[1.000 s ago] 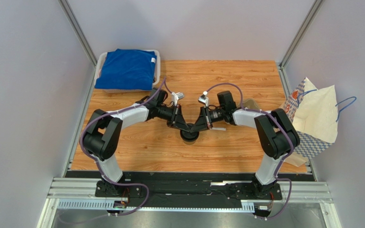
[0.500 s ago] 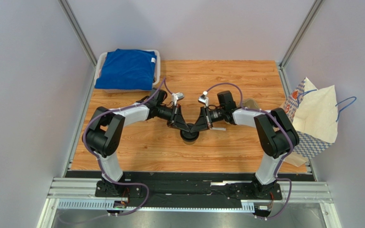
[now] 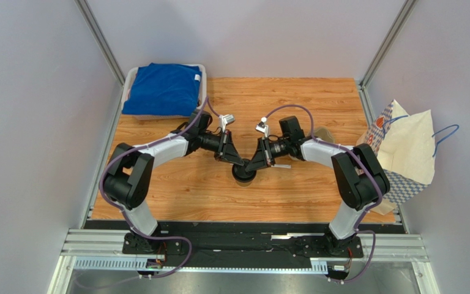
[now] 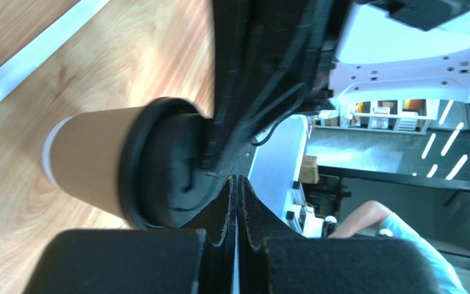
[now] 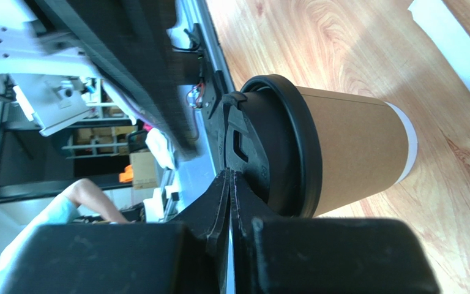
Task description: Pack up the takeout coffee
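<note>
The takeout coffee cup (image 3: 244,174) stands upright near the table's middle, tan with its black lid (image 4: 161,168) on. It also shows in the right wrist view (image 5: 354,150). My left gripper (image 3: 237,163) is shut and empty, its tips (image 4: 236,181) at the lid's top from the left. My right gripper (image 3: 251,165) is shut and empty, its tips (image 5: 228,174) at the lid's top from the right. The two grippers meet above the lid, hiding part of it from above.
A thin white wrapped straw (image 3: 282,166) lies just right of the cup. A brown pulp carrier (image 3: 324,132) is partly hidden behind the right arm. A blue-and-white paper bag (image 3: 410,147) stands at the right edge. A bin with blue cloth (image 3: 164,89) is at the back left.
The left arm has shifted a little back and left, its elbow swinging out; its gripper stays at the lid. The right arm and the cup have hardly moved.
</note>
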Robot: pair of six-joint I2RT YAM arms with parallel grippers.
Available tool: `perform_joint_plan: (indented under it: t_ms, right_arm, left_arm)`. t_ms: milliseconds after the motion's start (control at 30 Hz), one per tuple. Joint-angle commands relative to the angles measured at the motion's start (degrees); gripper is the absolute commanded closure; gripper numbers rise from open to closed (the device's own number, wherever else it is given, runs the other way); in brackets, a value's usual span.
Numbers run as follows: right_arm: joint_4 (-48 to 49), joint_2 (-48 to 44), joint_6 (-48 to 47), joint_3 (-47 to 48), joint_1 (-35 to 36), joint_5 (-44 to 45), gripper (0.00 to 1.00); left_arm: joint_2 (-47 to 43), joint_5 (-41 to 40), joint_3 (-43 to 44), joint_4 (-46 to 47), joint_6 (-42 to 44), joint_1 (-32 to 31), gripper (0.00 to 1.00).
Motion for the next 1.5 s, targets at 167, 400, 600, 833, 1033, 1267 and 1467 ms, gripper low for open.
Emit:
perform_joint_plan:
  t_ms: [167,400,600,833,1033,1267,1467]
  right_arm:
    - [-9.0,-7.4,-4.0,2.0,0.8,8.5,0.93]
    - [-4.5,-10.5,2.7,-2.5,3.6,10.5,0.89]
    - [-3.4,-8.1,3.9,-2.9,4.6,11.0,0.88]
    - [-4.4,-4.9,2.8,-2.7,4.7,11.5,0.88]
    - [-5.7,-1.1,0.8,-3.4,4.2,12.4,0.9]
    - [-8.4,2.0,-1.6,-3.2,1.7,13.7,0.91]
    - [-10.9,1.2,-3.9,-1.9,0.3,13.8,0.91]
  left_arm:
    - [-6.9,-3.2,1.2,0.4,-0.3,0.6,1.0]
    - [-1.1,-2.6,6.9,-3.7,3.0,0.4,1.0]
    - [1.8,-3.6,8.4,-4.7,4.7,-0.3,1.0]
    - [4.9,-5.0,7.4,-4.8,5.1,-0.8,1.0]
    - [6.4,-6.3,6.3,-5.5,6.3,-0.8,1.0]
    - [7.8,-7.1,5.5,-6.1,6.4,-0.5,1.0]
    - [5.3,-5.7,4.2,-4.2,3.9,-0.4,1.0]
